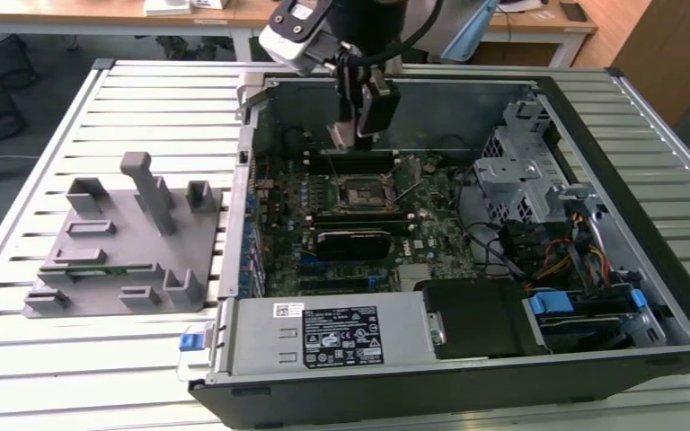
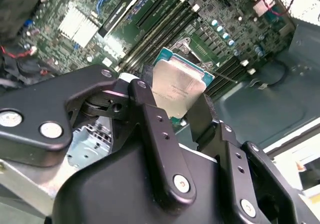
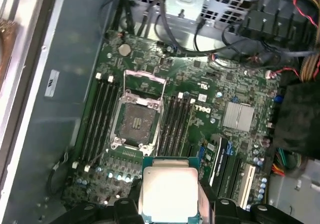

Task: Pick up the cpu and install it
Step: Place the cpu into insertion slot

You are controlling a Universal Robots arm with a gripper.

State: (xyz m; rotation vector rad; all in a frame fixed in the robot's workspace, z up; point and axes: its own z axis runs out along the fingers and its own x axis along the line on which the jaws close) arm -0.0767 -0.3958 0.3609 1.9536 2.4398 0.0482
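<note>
Where it hangs over the motherboard (image 3: pixel 243 87) near the open socket (image 3: pixel 136 120), the cpu (image 3: pixel 168 194) shows a silvery-grey square plate rimmed in green; the gripper (image 2: pixel 173 102), pointing down into the case (image 1: pixel 465 103), clamps its edges.

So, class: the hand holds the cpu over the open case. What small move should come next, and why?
Probably a sideways shift to bring the cpu over the open socket. In the first wrist view the hand is shut on the cpu, which hangs above the motherboard, off to one side of the socket.
</note>
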